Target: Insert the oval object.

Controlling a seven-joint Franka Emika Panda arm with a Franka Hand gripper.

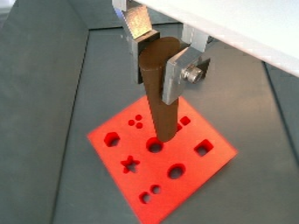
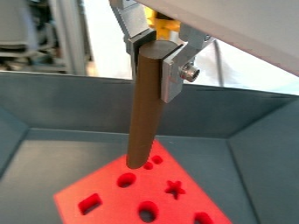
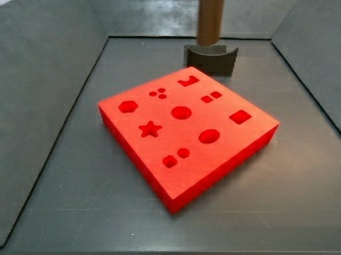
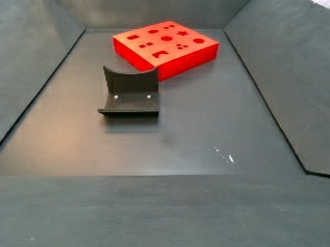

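Note:
My gripper (image 1: 158,59) is shut on the top end of the oval object (image 1: 159,101), a long slim brown rod that hangs nearly upright from the jaws; both wrist views show it (image 2: 142,114). Its lower end shows over the red block (image 1: 176,171), which has several shaped holes, near the block's corner (image 2: 135,160). In a side view only the rod's lower part (image 3: 210,20) shows, at the top edge, just above the fixture; the gripper itself is out of view there. In a side view the red block (image 4: 165,46) lies at the far end; rod and gripper are out of view.
The dark fixture (image 3: 213,58) stands just past the block's far corner and also shows in a side view (image 4: 129,94). Grey bin walls (image 3: 80,80) slope up around the dark floor (image 4: 168,164).

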